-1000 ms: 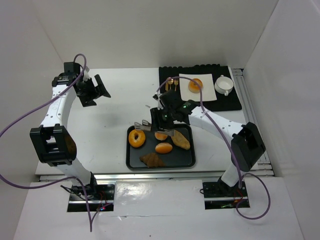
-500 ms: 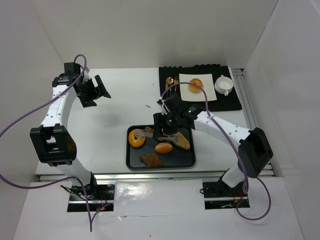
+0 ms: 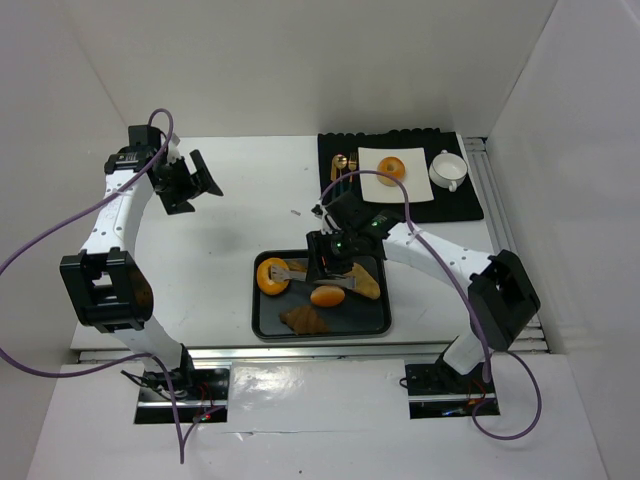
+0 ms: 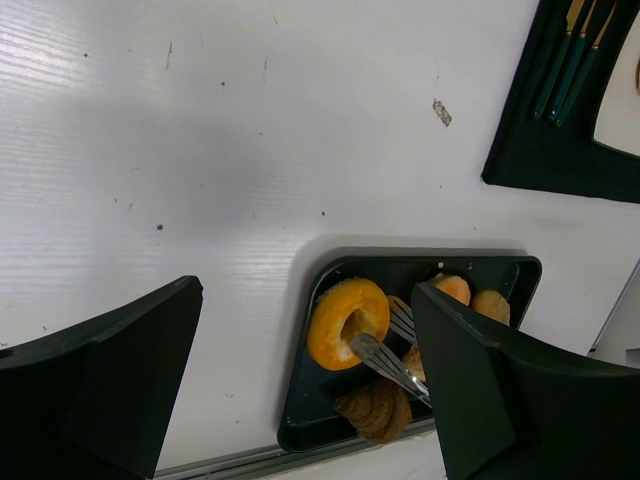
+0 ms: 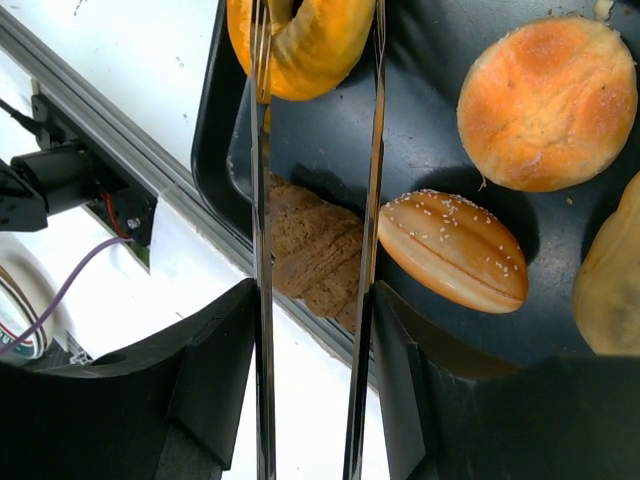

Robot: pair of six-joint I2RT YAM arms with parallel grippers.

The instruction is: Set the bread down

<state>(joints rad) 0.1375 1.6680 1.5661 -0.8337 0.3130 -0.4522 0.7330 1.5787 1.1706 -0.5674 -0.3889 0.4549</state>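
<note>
The glossy golden-orange ring of bread (image 5: 305, 50), smooth-skinned with a small centre hole, lies slightly tilted at the left end of the black rectangular tray (image 3: 262, 322). My right gripper (image 3: 316, 277) holds steel tongs around its wall. One long steel jaw (image 5: 262, 200) runs into the hole and the other presses the outer rim. A second ring (image 3: 390, 170) like it sits on the white square (image 3: 420, 190) on the black mat (image 3: 465, 205), well apart. My left gripper (image 3: 198, 190) hangs spread wide above the white table (image 3: 230, 220), away from the tray.
</note>
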